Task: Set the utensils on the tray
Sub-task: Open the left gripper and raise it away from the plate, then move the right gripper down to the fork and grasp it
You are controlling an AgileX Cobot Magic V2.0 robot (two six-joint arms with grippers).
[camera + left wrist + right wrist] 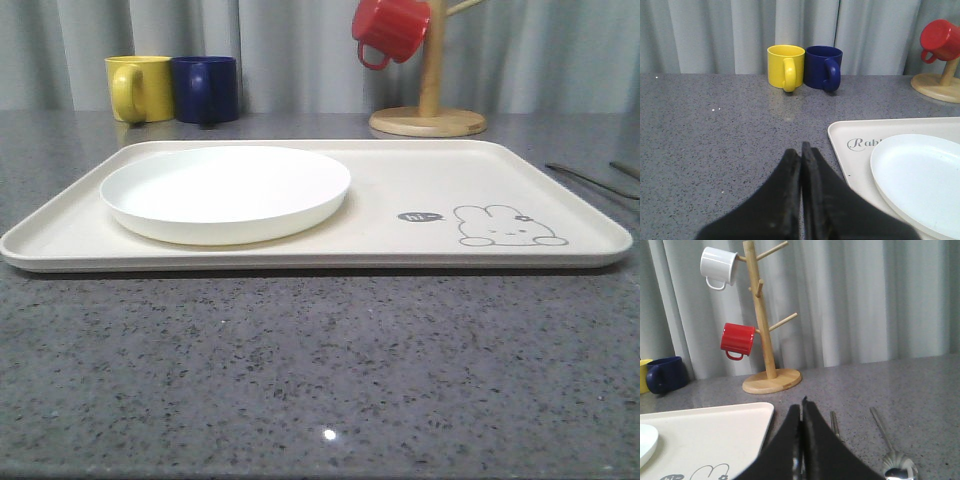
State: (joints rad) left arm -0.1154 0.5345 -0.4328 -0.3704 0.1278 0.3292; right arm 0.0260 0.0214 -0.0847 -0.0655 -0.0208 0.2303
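Two black claws, left claw (801, 150) and right claw (802, 407), sit closed and empty. Shiny silver metal utensils (892, 455) lie beside the large cream rectangular tray (400, 165); picking one up likely comes first.

Grey speckled stone table (320, 380) runs wide across the scene, a small bright glint of overhead light sitting on its near surface. Behind it, pale grey curtains (300, 50) hang in soft vertical folds along the whole back. Lighting is even, shadows faint.
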